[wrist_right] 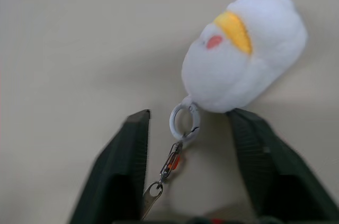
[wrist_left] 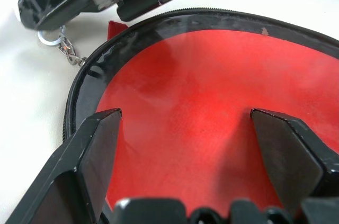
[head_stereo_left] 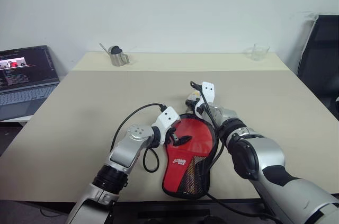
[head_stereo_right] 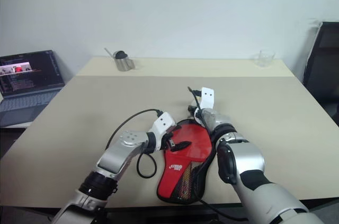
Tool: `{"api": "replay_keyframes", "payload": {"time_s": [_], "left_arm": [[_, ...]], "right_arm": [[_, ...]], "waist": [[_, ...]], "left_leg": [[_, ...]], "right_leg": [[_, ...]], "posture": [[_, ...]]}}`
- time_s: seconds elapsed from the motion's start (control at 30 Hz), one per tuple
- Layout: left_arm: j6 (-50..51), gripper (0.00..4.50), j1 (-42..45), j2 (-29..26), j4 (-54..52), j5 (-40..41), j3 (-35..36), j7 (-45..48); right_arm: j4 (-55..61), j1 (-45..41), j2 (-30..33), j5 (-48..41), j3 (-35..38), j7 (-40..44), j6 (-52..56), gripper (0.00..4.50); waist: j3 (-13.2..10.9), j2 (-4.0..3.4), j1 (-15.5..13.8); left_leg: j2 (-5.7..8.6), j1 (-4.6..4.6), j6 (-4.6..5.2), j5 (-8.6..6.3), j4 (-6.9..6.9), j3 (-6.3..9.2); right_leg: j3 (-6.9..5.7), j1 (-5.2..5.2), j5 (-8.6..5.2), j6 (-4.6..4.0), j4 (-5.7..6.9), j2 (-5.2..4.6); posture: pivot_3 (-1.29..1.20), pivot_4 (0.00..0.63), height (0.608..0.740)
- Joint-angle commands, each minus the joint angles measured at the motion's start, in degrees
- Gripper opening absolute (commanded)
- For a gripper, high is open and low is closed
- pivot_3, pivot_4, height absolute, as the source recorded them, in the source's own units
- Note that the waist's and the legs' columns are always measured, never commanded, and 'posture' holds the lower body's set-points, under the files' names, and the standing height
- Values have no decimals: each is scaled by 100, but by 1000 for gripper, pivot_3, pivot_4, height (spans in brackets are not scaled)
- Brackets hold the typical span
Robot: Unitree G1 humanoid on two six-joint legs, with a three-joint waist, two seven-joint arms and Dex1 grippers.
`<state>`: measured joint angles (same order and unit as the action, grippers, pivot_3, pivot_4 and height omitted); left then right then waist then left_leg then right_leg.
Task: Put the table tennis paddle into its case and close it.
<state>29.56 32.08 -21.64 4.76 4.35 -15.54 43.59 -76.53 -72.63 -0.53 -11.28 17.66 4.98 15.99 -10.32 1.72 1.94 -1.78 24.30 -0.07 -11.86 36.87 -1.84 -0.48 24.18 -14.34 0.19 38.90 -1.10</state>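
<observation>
The case lies flat near the table's front edge, red side up, with its mesh pocket toward me; its black zipped rim runs round the red face. The paddle is hidden. My left gripper is open, its fingers spread low over the round red part. At the case's far edge my right gripper is also open. Between its fingers lie the zip chain and its ring, not pinched. A white plush charm hangs from that ring and rests on the table.
An open laptop stands off the table's left side. A metal cup stands at the back left, a clear glass at the back right, and a black chair beyond the right edge. Black cables loop from both wrists, the right one over the case, the left one over the table beside it.
</observation>
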Motion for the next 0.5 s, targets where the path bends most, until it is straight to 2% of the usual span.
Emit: {"api": "replay_keyframes", "payload": {"time_s": [0.03,0.07,0.1,0.17,0.3,0.5], "left_arm": [[-82,4259,58,-36,18,-40,10,32],[-85,4259,71,-25,32,-42,6,30],[-95,4259,77,-13,47,-47,-1,29],[-108,4259,80,-1,63,-53,-6,30],[-122,4259,79,0,68,-48,4,43],[-128,4259,73,15,56,-51,19,19]], "right_arm": [[195,-29,55,14,-10,-69,136,4038],[185,-32,51,0,2,-82,226,4429],[183,-43,29,44,-60,-8,326,4474],[196,-59,-4,114,-162,118,465,4474],[248,-120,-167,387,-601,893,883,4474],[271,-81,-265,621,-865,813,908,4474]], "waist": [[0,0,0],[0,0,0],[0,0,-3],[0,0,-4],[0,0,16],[0,0,43]], "left_leg": [[0,0,0,0,0,0],[0,0,0,0,0,0],[0,0,0,0,0,0],[0,0,0,0,1,2],[0,-4,0,0,0,-1],[-10,-11,0,0,-3,0]], "right_leg": [[0,0,0,0,0,0],[0,0,0,0,0,-1],[0,0,0,0,0,-1],[-3,-2,0,0,0,-1],[0,-2,0,0,0,0],[0,-3,-2,-1,3,-1]], "posture": [[0,150,740],[0,150,740],[0,150,740],[0,150,740],[0,150,740],[0,150,740]]}}
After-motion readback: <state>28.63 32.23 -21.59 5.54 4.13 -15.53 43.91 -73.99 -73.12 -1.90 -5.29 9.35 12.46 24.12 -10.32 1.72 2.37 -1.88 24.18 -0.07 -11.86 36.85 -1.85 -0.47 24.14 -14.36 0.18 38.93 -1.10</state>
